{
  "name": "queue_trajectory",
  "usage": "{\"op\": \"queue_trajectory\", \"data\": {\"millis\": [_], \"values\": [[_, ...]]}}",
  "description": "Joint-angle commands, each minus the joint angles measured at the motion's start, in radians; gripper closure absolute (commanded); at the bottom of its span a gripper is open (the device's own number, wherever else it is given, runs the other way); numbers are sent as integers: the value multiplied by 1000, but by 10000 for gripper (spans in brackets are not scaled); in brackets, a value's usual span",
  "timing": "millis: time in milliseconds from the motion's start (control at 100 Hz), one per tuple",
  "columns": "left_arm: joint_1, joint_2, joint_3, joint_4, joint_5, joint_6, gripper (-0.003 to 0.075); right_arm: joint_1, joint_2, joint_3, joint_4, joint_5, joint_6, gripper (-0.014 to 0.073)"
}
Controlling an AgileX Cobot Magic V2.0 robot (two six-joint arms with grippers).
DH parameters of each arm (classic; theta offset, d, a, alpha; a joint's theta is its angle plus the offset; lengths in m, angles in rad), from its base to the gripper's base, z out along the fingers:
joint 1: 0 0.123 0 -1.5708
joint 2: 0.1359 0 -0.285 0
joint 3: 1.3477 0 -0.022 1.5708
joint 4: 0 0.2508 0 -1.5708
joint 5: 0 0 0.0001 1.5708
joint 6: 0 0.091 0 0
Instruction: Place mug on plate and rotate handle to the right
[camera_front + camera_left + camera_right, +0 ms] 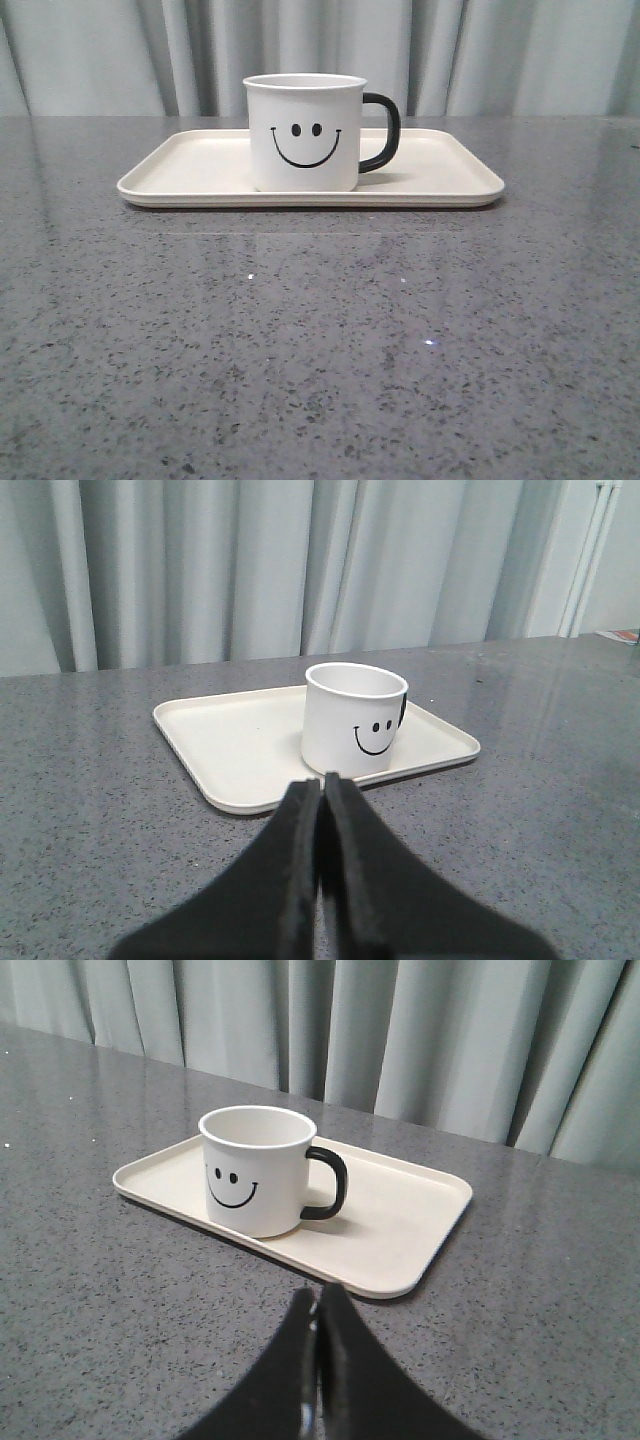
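Observation:
The white mug (305,132) with a black smiley face stands upright on the cream plate (190,165), left of its middle. Its black handle (383,132) points right in the front view. The mug (355,718) and plate (240,745) show in the left wrist view, the handle (402,710) mostly hidden behind the mug. The right wrist view shows the mug (257,1170), its handle (328,1184) and the plate (400,1220). My left gripper (323,780) is shut and empty, short of the plate. My right gripper (320,1294) is shut and empty, just short of the plate's edge. Neither gripper shows in the front view.
The plate lies on a grey speckled stone table (320,340). Pale grey curtains (320,50) hang behind the table's far edge. A white vertical pipe or frame (590,555) stands at the side in the left wrist view.

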Motion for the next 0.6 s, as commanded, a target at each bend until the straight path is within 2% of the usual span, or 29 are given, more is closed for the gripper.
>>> {"op": "queue_trajectory", "data": {"millis": [0,590], "values": [[-7,-31,-25,-6,-79,0,739,-5,7,-25,6,-85,1,663],[-7,-31,-19,-3,-81,0,739,-5,7,-25,6,-85,1,663]]}}
